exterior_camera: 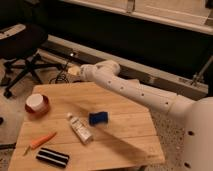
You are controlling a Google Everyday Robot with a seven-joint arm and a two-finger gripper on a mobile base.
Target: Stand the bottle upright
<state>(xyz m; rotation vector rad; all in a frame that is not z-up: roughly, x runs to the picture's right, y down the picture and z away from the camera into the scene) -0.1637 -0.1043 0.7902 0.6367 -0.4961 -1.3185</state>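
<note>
The bottle (pixel 80 128) is small, slim and whitish with a white cap and pale label. It lies on its side near the middle of the wooden table (pixel 125 140), cap toward the far left. The gripper (pixel 73 71) is at the end of the white arm (pixel 130 90), held above the table's far edge, well behind and above the bottle.
A blue block (pixel 98 118) lies just right of the bottle. An orange carrot (pixel 39 142) and a black-and-white striped block (pixel 52 158) lie at the front left. A red-and-white bowl (pixel 36 104) sits at the left. A black office chair (pixel 22 45) stands beyond.
</note>
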